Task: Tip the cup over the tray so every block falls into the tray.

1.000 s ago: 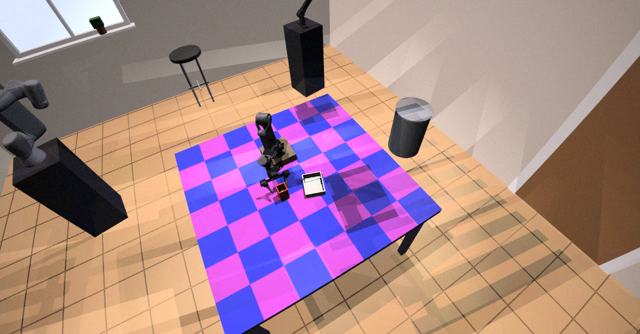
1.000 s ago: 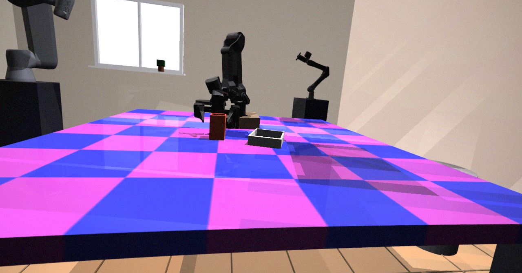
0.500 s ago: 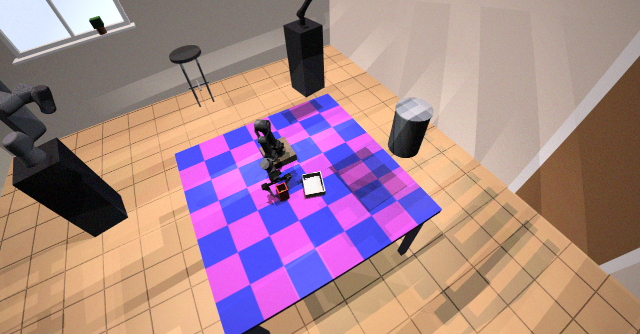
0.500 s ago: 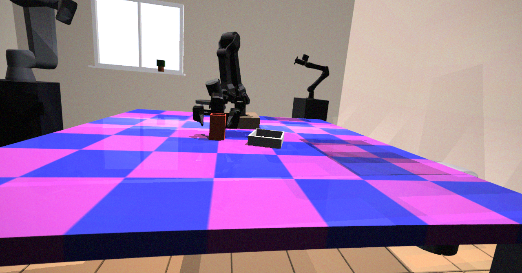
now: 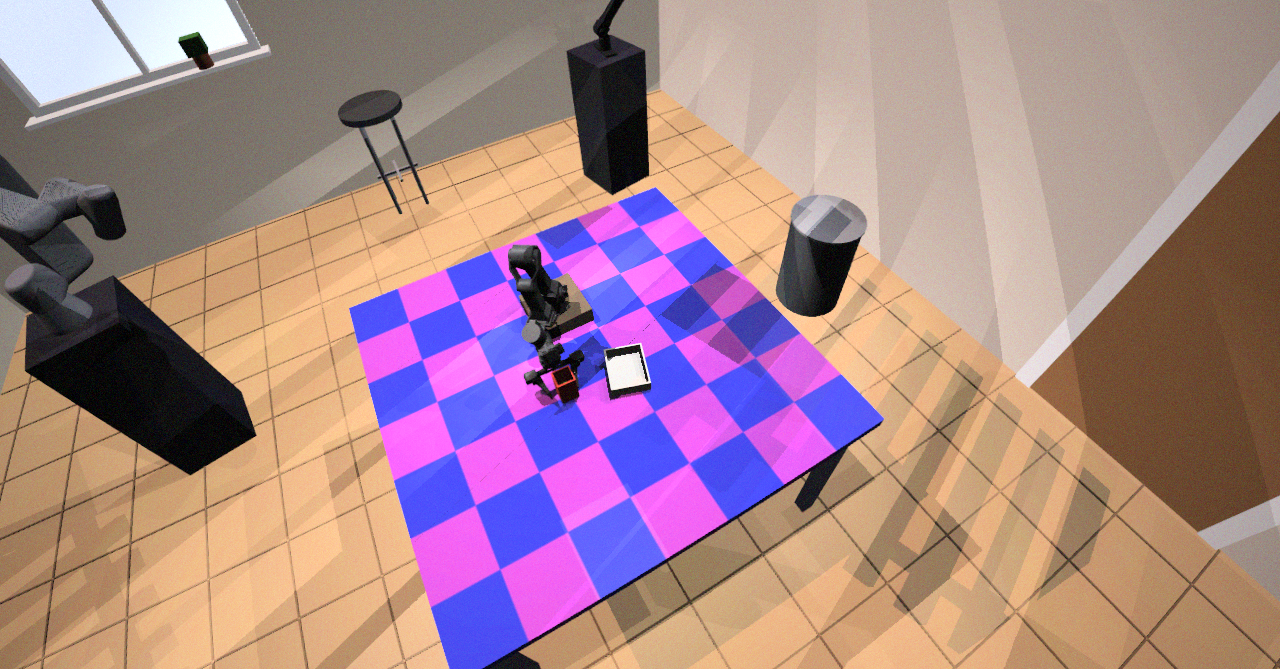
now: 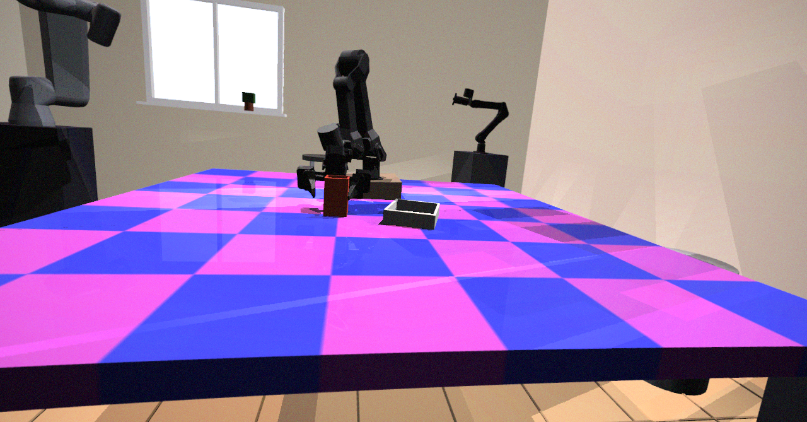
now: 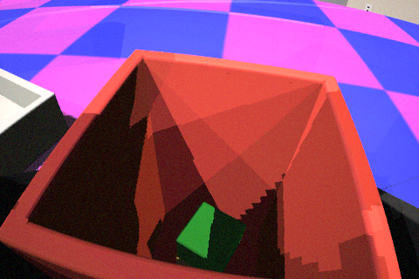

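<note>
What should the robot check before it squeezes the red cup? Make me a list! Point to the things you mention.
1. Cup (image 5: 565,386) (image 6: 336,196) (image 7: 244,78) standing upright: ok.
2. Gripper (image 5: 554,369) (image 6: 335,185) open, with fingers on both sides of the cup: ok.
3. Block inside the cup: ok, a green one (image 7: 201,231) shows.
4. All the blocks counted: cannot tell, the cup's near wall and shadows hide part of the bottom.
5. Tray (image 5: 627,392) (image 6: 408,220) (image 7: 26,139) beside the cup, not under it: ok.

Sunlight is streaking the beige wall (image 5: 939,128) (image 6: 666,114); a black-seated stool (image 5: 370,108) is standing on tan floor tiles (image 5: 313,504) (image 6: 394,405), and a potted plant (image 5: 196,49) (image 6: 248,101) is sitting by the window (image 5: 145,25) (image 6: 215,52).
</note>
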You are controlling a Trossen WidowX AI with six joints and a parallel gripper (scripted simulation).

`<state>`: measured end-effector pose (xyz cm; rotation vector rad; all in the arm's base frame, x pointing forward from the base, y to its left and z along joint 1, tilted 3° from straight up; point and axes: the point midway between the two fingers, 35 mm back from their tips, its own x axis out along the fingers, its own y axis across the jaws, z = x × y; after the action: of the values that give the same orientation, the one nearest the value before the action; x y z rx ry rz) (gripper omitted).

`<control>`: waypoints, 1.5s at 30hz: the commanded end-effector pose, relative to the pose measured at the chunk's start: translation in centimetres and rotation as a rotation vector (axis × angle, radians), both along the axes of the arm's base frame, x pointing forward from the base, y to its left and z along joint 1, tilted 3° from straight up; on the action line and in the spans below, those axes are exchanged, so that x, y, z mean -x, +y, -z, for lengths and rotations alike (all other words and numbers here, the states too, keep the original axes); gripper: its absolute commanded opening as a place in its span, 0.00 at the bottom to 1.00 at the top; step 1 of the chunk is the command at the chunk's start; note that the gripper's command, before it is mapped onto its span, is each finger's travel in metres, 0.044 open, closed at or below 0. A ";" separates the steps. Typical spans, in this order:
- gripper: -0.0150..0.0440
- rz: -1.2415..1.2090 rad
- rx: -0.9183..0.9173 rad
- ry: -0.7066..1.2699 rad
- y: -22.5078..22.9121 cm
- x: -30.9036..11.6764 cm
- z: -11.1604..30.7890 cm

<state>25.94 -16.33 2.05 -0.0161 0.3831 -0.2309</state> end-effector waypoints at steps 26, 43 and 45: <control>0.68 0.005 -0.003 -0.001 -0.1 0.0 0.0; 0.25 0.005 -0.002 -0.001 0.1 0.0 -2.2; 0.25 0.005 -0.002 -0.002 0.1 0.0 -2.5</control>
<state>25.92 -16.20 3.89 -0.0146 0.3856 -0.2316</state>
